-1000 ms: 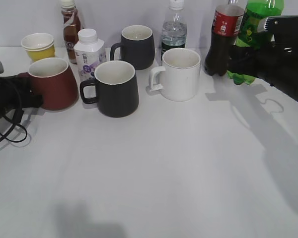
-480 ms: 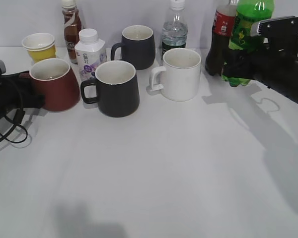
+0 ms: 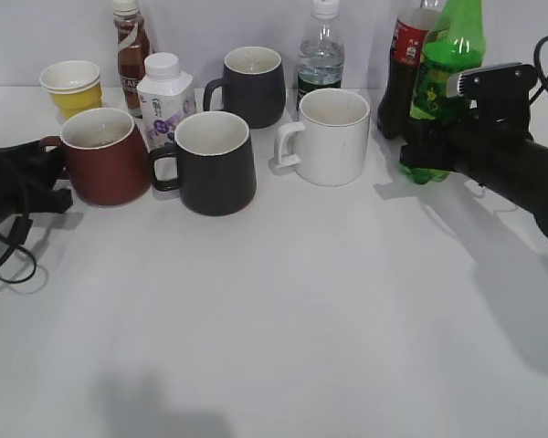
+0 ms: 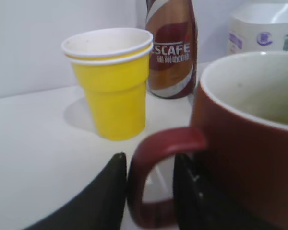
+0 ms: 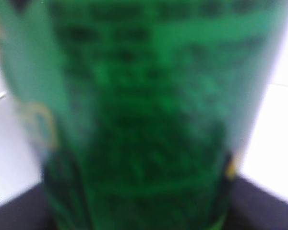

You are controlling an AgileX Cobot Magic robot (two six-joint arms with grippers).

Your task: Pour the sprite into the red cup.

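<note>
Wrist cam only: fingers (image 4: 110, 191) astride red cup (image 4: 240, 143) handle.

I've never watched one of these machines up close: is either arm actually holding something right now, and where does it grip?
Yes, one. The right gripper holds the sprite around its lower body. The left gripper is part open around the red cup's handle.

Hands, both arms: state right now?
Left hand: part open around the handle of the red cup.
Right hand: closed on the sprite, holding it upright.
</note>
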